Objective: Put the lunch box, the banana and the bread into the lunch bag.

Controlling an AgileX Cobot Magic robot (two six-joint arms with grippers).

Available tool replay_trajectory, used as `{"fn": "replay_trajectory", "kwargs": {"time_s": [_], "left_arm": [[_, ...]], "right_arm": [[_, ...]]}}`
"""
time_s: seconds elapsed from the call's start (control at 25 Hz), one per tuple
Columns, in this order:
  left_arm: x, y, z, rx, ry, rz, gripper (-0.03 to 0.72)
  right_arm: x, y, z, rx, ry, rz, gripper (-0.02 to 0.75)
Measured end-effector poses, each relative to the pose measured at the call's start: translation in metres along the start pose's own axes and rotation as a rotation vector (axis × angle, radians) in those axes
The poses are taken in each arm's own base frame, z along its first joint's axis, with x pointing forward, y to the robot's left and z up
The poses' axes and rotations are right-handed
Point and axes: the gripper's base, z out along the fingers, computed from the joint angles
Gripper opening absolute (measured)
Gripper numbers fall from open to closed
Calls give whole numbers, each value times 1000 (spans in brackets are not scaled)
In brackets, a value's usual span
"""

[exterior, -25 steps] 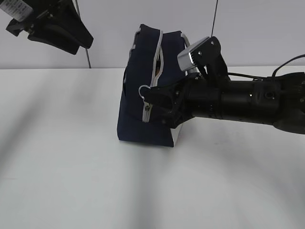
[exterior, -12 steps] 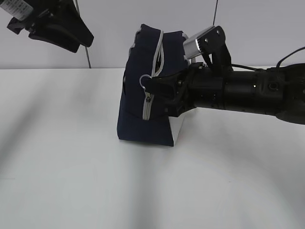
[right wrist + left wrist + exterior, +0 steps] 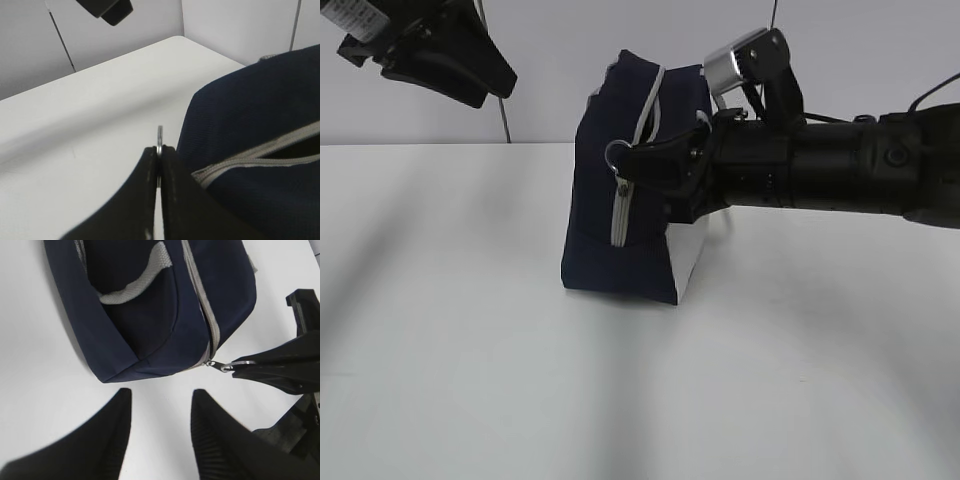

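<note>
Now the right gripper (image 3: 638, 160) pinches the ring pull (image 3: 616, 153) of the lunch bag (image 3: 620, 250), which stands on the white table (image 3: 470, 350). Left gripper (image 3: 160, 425) hangs spread above it, empty.

Even, soft room light, no glare. Broad faint shadows streak the table (image 3: 470, 330) left of the right gripper (image 3: 645, 160). Close to the wrist cameras, fingers (image 3: 150, 200) blur; the bag (image 3: 150, 305) beyond stays sharp.

Thick matte-black right arm (image 3: 840, 180) carrying a silver wrist camera (image 3: 745, 57); black ribbed left gripper (image 3: 160, 440) fingers.
</note>
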Motion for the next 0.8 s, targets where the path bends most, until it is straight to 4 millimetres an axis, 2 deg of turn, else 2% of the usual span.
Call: {"fn": "replay_trajectory", "kwargs": {"time_s": [0.24,0.52,0.8], "left_arm": [[-1,1,1,-2,-3,8,297],[-3,7,18,35,23,-6,297],[-3,7,19,45,16,25,297]], "right_arm": [[-6,-5,0,2,5,29,-16],[-7,-11,-2,28,18,45,-16],[-12,-13,-3,20,-5,66,-16]]}}
